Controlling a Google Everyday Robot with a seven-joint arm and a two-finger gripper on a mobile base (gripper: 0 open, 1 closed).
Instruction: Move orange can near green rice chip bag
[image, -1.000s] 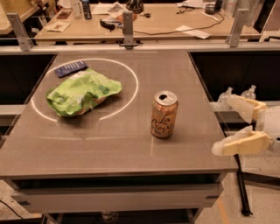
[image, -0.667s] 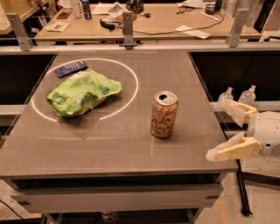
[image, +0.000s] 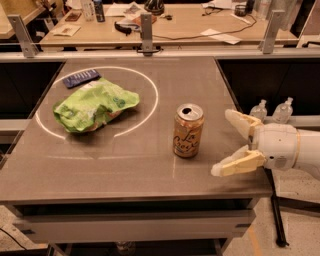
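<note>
In the camera view, your orange can (image: 188, 131) is a smooth aluminium cylinder standing upright on the matte grey table (image: 125, 167), long axis vertical and silver top up. The crumpled, foil green rice chip bag (image: 95, 104) lies well apart to its left. The gripper (image: 221, 143) sits just right of the can. Its cream fingers (image: 235, 164) are spread wide and hold nothing.

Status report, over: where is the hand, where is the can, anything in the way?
Hand open, right of the orange can, not touching. Can upright, apart from the green bag. Nothing between them; blue packet lies behind the bag.
</note>
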